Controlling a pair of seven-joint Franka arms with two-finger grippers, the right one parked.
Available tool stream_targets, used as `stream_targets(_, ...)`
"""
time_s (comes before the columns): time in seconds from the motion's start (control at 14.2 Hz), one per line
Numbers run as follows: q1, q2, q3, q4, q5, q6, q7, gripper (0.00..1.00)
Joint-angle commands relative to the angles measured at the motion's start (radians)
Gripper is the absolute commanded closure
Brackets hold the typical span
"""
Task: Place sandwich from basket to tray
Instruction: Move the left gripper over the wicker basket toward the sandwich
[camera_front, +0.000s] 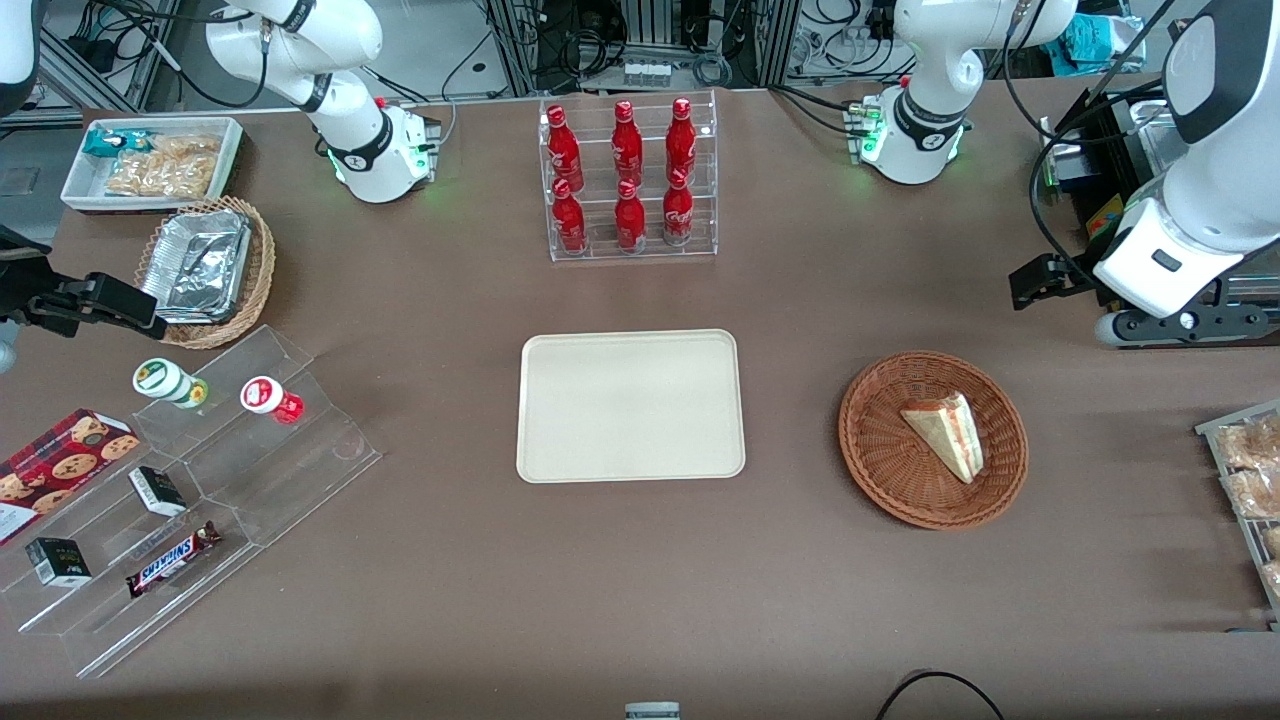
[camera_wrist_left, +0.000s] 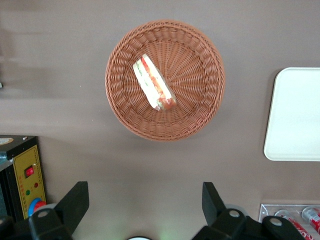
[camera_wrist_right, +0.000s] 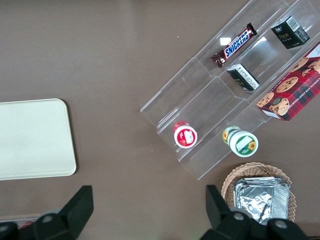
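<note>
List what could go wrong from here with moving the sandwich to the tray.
The sandwich lies on its side in the shallow basket; the gripper, open and well above the table short of the basket, could squash the soft bread or catch the wicker. The light basket may drag along. The tray has only a low rim, so a sloppy release could overshoot.

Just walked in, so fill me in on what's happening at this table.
Nothing has been picked up yet. The sandwich lies in the round wicker basket, and the cream tray beside it holds nothing. The left arm's hand is open and holds nothing, raised above the table with the basket in its camera's sight, toward the working arm's end.
</note>
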Motion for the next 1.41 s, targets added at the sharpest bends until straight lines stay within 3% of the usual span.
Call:
stream_targets(0.0, 0.001, 0.002, 0.003, -0.011, -0.009, 0.033, 0.017, 0.00)
stream_targets(0.49, 0.003, 0.121, 0.003, -0.045, -0.009, 0.113, 0.018, 0.00)
stream_targets(0.91, 0.003, 0.128, 0.003, -0.349, -0.007, 0.531, 0.017, 0.00)
stream_targets(1.34, 0.009, 0.169, 0.006, -0.436, -0.012, 0.674, -0.198, 0.00)
